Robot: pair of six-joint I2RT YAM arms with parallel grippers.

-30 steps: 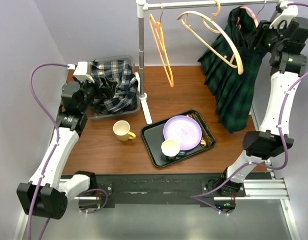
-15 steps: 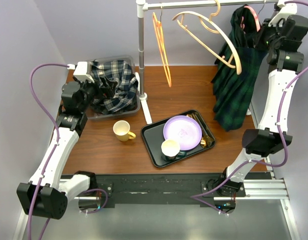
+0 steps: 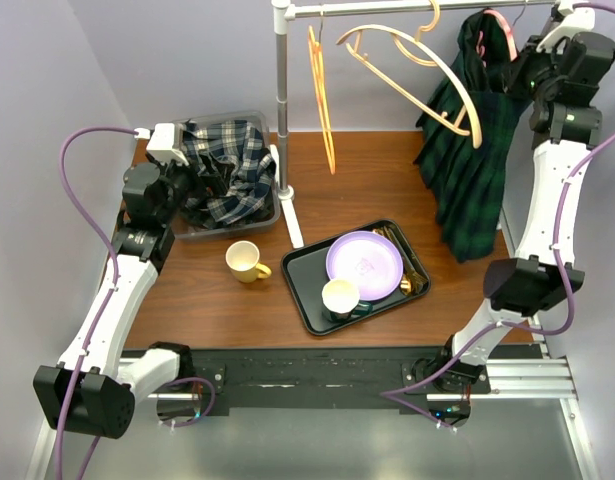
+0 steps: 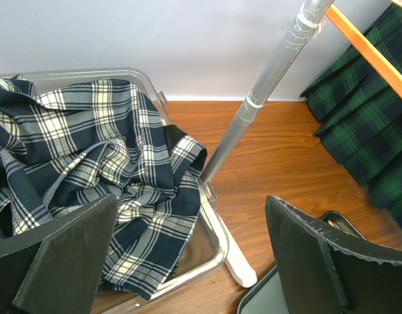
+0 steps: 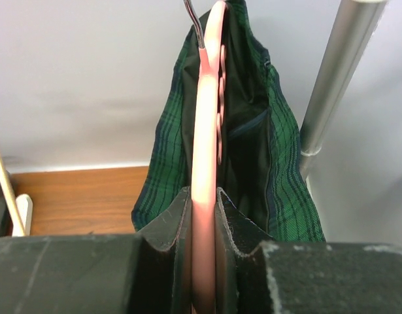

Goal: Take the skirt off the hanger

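A dark green plaid skirt (image 3: 472, 170) hangs from a pink hanger (image 3: 499, 28) on the rail at the top right; it also shows in the right wrist view (image 5: 279, 170). My right gripper (image 3: 522, 65) is raised to the rail and shut on the pink hanger (image 5: 204, 163), which runs up between the jaws (image 5: 204, 216). My left gripper (image 3: 182, 180) is open and empty over the bin of navy plaid cloth (image 4: 102, 170); in its wrist view (image 4: 194, 255) the fingers stand wide apart.
A metal rack pole (image 3: 283, 110) stands mid-table on a white foot. An orange hanger (image 3: 322, 95) and a beige hanger (image 3: 427, 75) hang on the rail. A black tray (image 3: 309, 298) holds a purple plate (image 3: 365, 264) and a cup; a yellow mug (image 3: 247, 262) stands beside it. A clear bin (image 3: 272, 200) sits back left.
The skirt swung right toward the wall, then partly back; the beige and orange hangers shifted slightly. My right gripper moved a little sideways at the rail. The left arm has not moved.
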